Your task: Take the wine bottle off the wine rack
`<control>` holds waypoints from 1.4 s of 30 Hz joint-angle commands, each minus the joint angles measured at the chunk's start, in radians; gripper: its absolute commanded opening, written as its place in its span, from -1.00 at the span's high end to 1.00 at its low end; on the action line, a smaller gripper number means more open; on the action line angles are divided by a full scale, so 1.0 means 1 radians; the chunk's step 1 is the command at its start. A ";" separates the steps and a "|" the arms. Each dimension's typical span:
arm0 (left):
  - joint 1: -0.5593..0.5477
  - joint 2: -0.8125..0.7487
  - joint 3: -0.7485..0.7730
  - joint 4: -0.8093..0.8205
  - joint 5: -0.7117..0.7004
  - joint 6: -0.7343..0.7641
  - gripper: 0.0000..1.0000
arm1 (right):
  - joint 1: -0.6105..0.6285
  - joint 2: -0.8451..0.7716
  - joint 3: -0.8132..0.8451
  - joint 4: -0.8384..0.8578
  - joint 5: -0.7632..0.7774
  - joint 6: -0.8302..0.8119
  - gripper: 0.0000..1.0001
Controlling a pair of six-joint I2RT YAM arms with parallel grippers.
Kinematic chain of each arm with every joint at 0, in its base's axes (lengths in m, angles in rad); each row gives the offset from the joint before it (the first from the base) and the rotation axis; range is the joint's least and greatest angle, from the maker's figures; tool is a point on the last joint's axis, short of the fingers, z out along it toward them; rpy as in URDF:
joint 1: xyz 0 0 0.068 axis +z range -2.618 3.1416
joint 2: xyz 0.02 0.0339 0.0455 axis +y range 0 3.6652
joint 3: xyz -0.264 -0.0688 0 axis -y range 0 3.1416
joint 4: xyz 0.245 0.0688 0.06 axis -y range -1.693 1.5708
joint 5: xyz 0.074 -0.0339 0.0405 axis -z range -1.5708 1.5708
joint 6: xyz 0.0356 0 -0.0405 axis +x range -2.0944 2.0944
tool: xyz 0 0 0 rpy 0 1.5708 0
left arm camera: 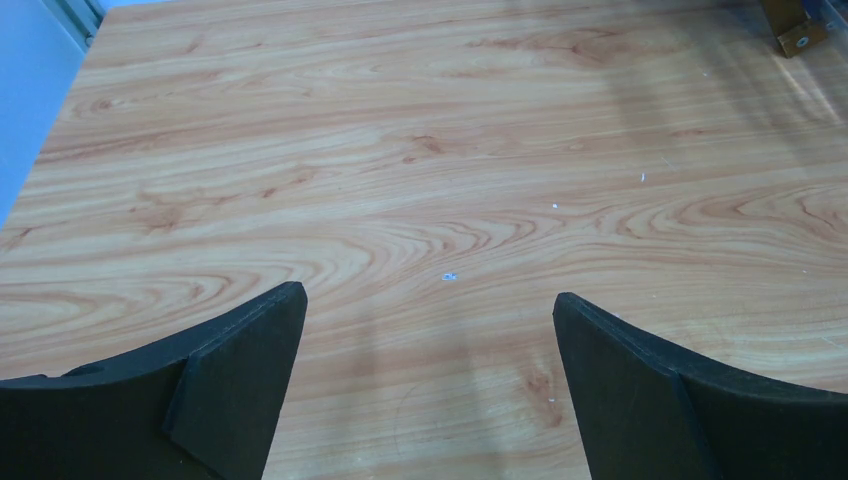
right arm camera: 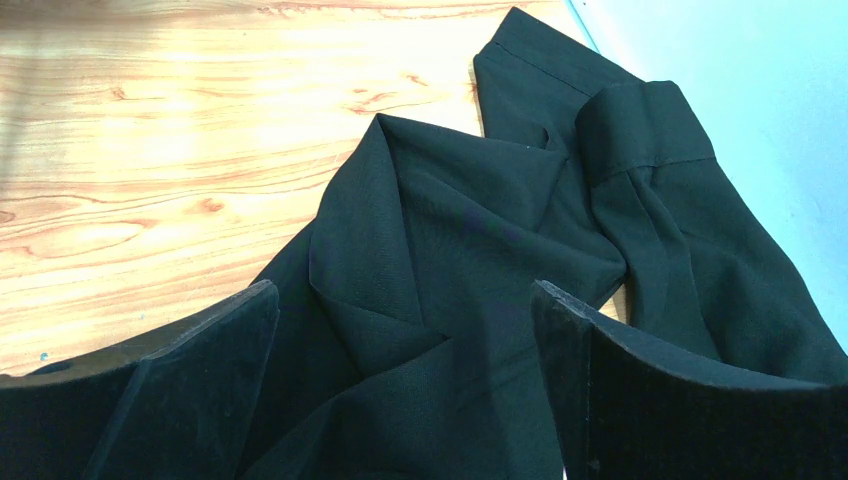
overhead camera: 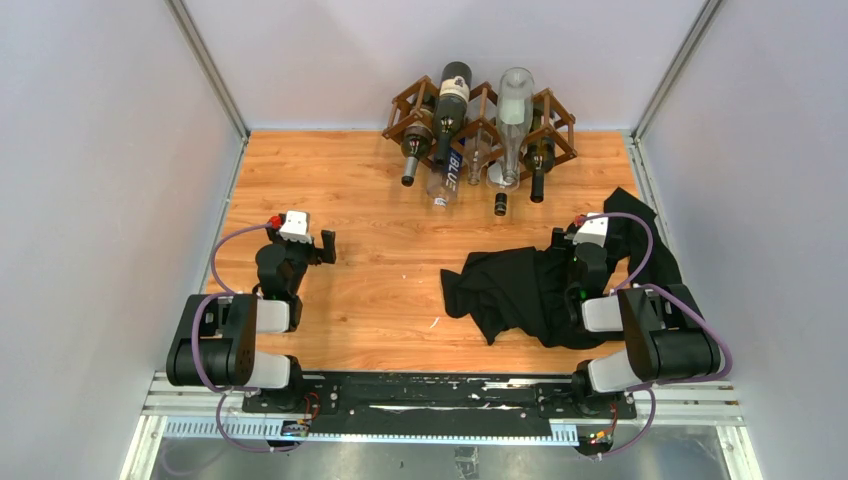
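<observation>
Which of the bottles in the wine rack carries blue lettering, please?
The clear bottle left of centre in the wine rack; its side reads BLUE, while no other shows such lettering.

I saw a smooth wood-grain counter (left arm camera: 420, 150) with a soft sheen, a dark wooden wine rack (overhead camera: 404, 104), glossy glass bottles (overhead camera: 452, 95) and matt black woven cloth (right arm camera: 450, 250).

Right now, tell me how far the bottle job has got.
Done: nothing; the bottles, the dark bottle among them, sit in the rack. In hand: nothing; the left gripper is open over the table, the right gripper open over the black cloth. To do: reach the rack, grip a bottle, draw it out.
</observation>
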 commanded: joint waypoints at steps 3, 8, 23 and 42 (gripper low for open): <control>-0.002 -0.003 0.003 0.011 -0.009 0.013 -1.00 | 0.007 0.008 -0.013 0.032 0.021 -0.005 -1.00; -0.002 -0.002 0.006 0.008 -0.010 0.013 -1.00 | 0.005 0.009 -0.010 0.028 0.019 -0.003 -1.00; 0.031 -0.167 0.358 -0.688 0.041 0.009 -1.00 | 0.013 -0.406 0.185 -0.672 0.267 0.242 -1.00; 0.037 0.016 1.121 -1.617 0.132 0.030 -1.00 | 0.103 -0.361 0.836 -1.392 -0.210 0.529 -1.00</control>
